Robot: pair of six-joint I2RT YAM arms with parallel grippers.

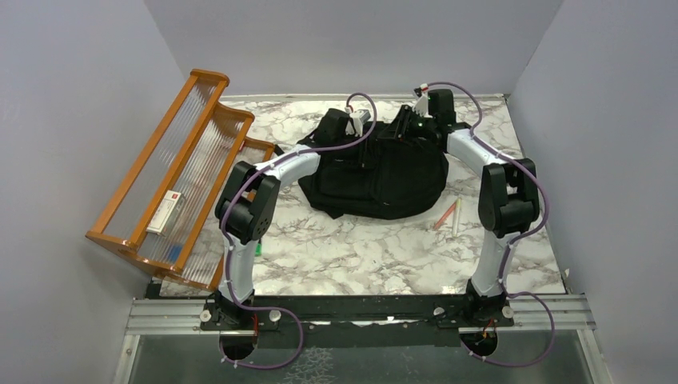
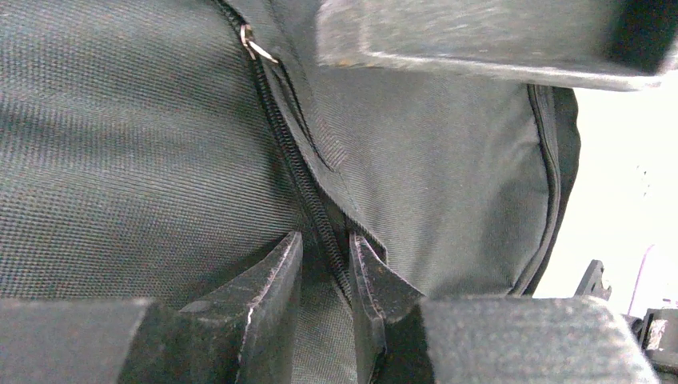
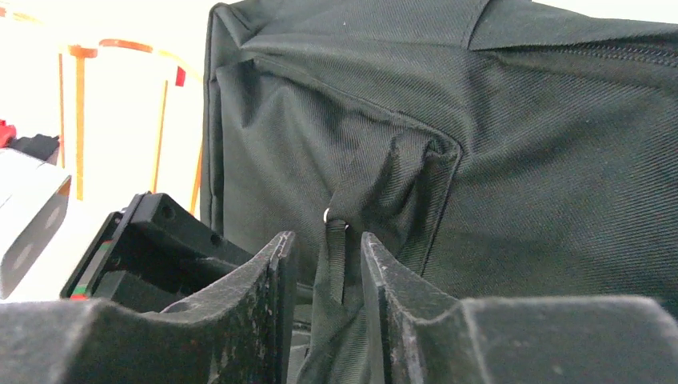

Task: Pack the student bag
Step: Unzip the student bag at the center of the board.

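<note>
Student bag (image 1: 376, 180) is lying flat on the marble table (image 1: 360, 256), centre-far, and both arms are reaching over to its far end. The L arm is coming in from the left and the R arm from the right.

In the left wrist view, the left gripper (image 2: 324, 248) is pressing down on the black fabric with a finger on either side of the zipper (image 2: 280, 136). The jaws are only narrowly apart. Can't tell whether they're actually pinching the zip line or just straddling it. The metal zip pull (image 2: 256, 46) is sitting further up the track, well apart from the fingertips.

In the right wrist view, the right gripper (image 3: 326, 238) is standing parted around a hanging fabric tab (image 3: 337, 268) with a small metal ring (image 3: 328, 214) at its top (there's daylight on both sides of the tab, so no grip).

Elsewhere, a wooden rack (image 1: 152, 192) is leaning at the table's left edge with a small box (image 1: 166, 212) inside it. Two pens (image 1: 446, 214) are lying on the table just right of the bag, nearer the arm bases.
</note>
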